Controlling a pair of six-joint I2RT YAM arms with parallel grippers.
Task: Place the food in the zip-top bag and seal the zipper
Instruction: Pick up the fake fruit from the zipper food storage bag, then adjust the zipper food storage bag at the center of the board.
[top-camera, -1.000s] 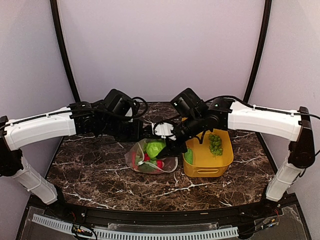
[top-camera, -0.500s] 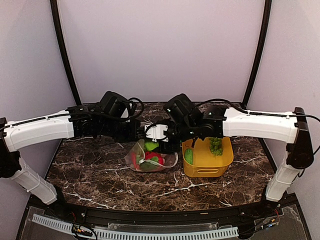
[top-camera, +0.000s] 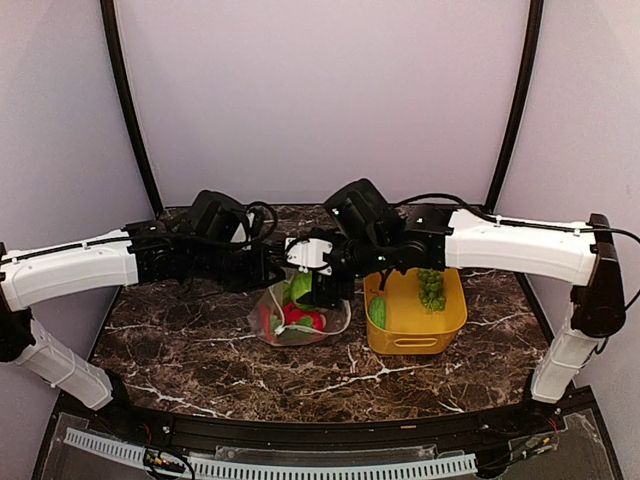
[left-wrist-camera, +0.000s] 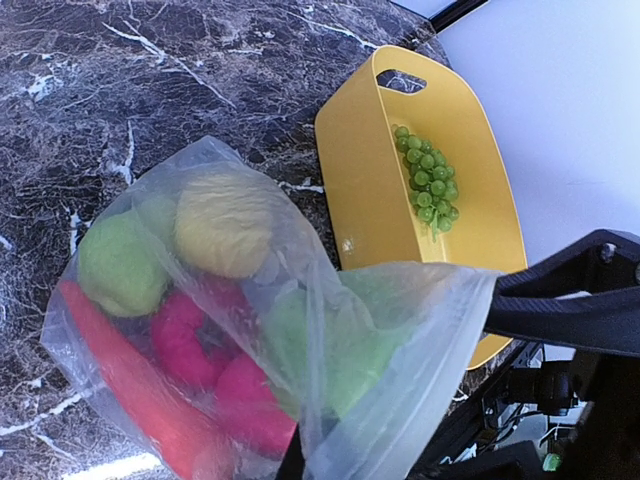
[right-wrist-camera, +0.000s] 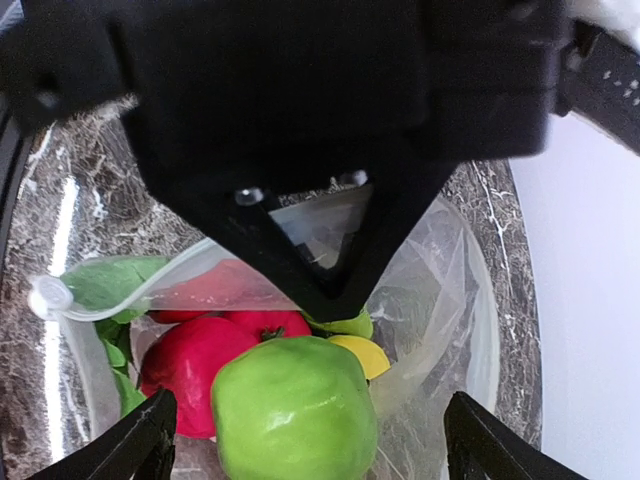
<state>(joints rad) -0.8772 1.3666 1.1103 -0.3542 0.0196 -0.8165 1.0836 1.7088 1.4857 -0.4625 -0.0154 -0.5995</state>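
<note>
The zip-top bag (top-camera: 300, 318) lies on the marble with its mouth lifted. My left gripper (top-camera: 268, 272) is shut on the mouth edge, its fingers (left-wrist-camera: 289, 466) mostly hidden behind the plastic. Through the bag (left-wrist-camera: 300, 330) show a yellow lemon (left-wrist-camera: 225, 225), a green round piece (left-wrist-camera: 120, 265) and red pieces (left-wrist-camera: 200, 340). My right gripper (right-wrist-camera: 310, 445) hangs open over the mouth. A green apple (right-wrist-camera: 295, 410) sits free between its fingertips (right-wrist-camera: 150, 440), on the red pieces (right-wrist-camera: 195, 365) and lemon (right-wrist-camera: 358, 355). The zipper (right-wrist-camera: 130, 290) runs along the raised edge.
A yellow bin (top-camera: 440, 320) stands right of the bag, close to it, with a bunch of green grapes (top-camera: 431, 288) and another green piece (top-camera: 377, 312) inside. The grapes (left-wrist-camera: 427, 185) and bin (left-wrist-camera: 375, 190) also show in the left wrist view.
My right gripper moved a little left at the bag mouth, then opened and let go of the green apple. My left gripper shifted slightly, still holding the bag.
</note>
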